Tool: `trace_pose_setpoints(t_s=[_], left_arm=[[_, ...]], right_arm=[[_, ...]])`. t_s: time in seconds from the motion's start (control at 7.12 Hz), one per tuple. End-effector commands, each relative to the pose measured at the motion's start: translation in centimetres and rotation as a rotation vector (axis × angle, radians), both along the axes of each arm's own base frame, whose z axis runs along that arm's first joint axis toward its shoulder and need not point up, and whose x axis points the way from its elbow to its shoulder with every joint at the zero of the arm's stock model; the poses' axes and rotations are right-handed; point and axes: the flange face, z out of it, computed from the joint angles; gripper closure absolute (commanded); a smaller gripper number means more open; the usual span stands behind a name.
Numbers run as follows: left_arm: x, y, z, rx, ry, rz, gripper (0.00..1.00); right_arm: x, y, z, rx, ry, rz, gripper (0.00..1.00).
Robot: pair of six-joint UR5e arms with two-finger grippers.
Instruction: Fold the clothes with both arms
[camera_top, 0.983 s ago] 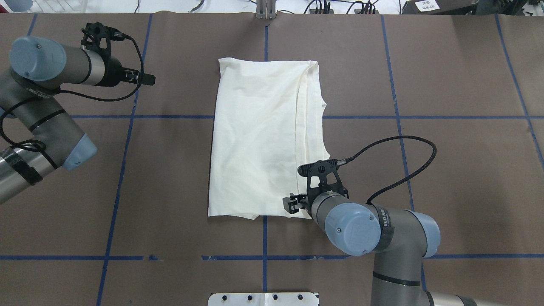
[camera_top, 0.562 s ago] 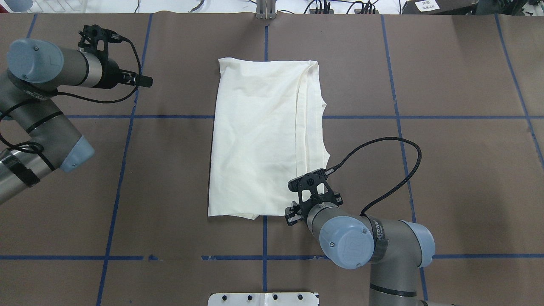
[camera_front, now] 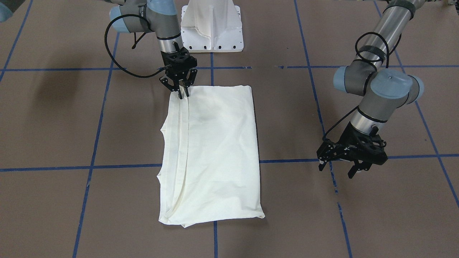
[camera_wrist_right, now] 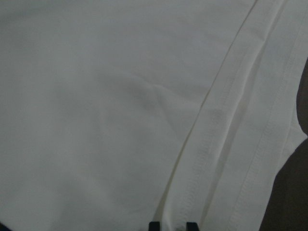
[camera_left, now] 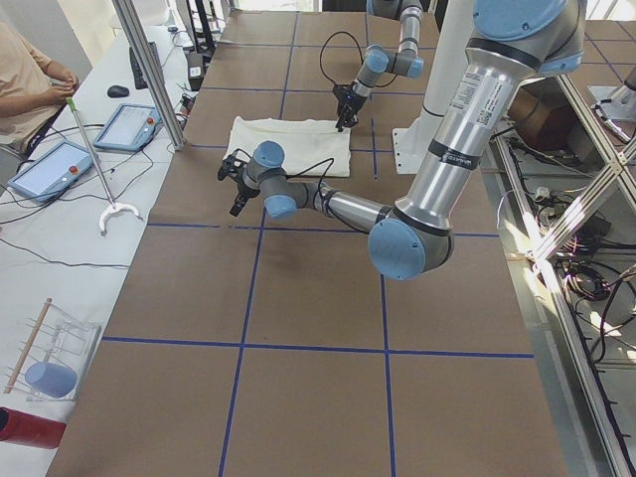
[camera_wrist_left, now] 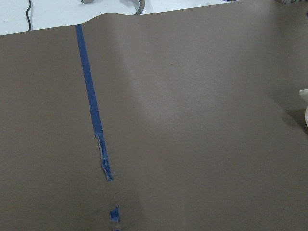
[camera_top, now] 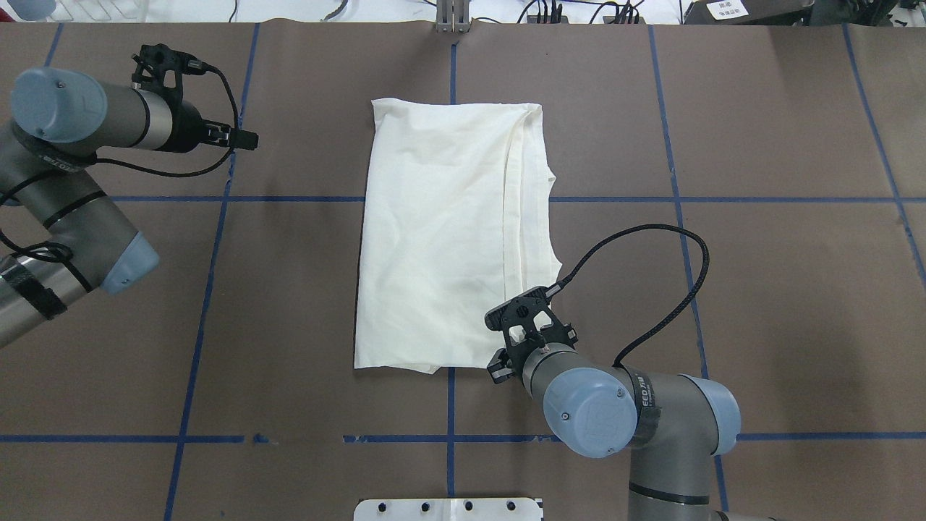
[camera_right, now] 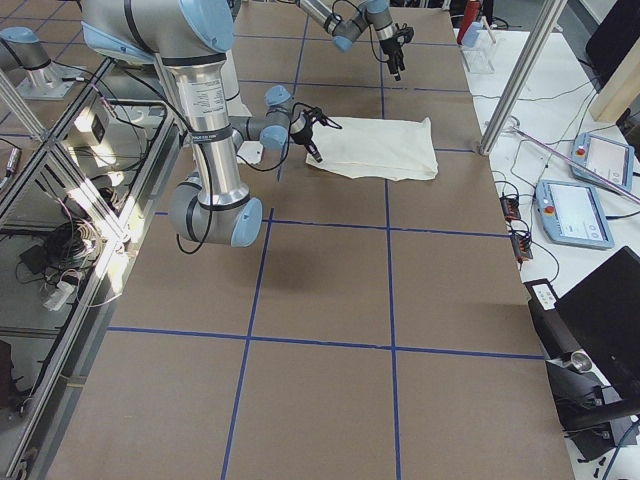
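The cream shirt [camera_top: 441, 231] lies folded in a long rectangle at the table's middle, plain side up, with stacked hems along its right edge [camera_front: 177, 143]. No print shows. My right gripper [camera_top: 498, 365] is down at the shirt's near right corner [camera_front: 183, 94]. Its fingers are drawn together on the hem layers. In the right wrist view the fingertips [camera_wrist_right: 154, 225] sit close together on the cloth [camera_wrist_right: 120, 96]. My left gripper [camera_top: 249, 137] is open and empty, low over bare table well left of the shirt [camera_front: 337, 169].
Brown paper with blue tape lines [camera_top: 217, 199] covers the table. The white pedestal base [camera_front: 211, 32] stands at the robot's edge. In the exterior left view a person [camera_left: 30, 84] and tablets [camera_left: 129, 124] are on a side bench beyond the table's far edge.
My right gripper has moved toward the robot's side to the shirt's near right corner, and its fingers have closed together there. My left arm has shifted slightly left.
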Motion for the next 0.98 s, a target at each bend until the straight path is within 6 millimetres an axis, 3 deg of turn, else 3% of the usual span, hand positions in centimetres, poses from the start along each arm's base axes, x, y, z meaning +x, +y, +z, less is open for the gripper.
trace_pose_setpoints(t_s=[0.0, 0.42, 0.84], left_arm=[[0.0, 0.0, 0.1, 0.000, 0.000, 0.000, 0.00], [0.0, 0.0, 0.0, 0.000, 0.004, -0.001, 0.00], [0.1, 0.1, -0.1, -0.025, 0.025, -0.016, 0.00]], right_arm=[[0.3, -0.3, -0.2, 0.002, -0.004, 0.006, 0.99], [1.0, -0.9, -0.4, -0.002, -0.018, 0.037, 1.00], [6.3, 0.1, 3.8, -0.087, -0.021, 0.106, 1.00]])
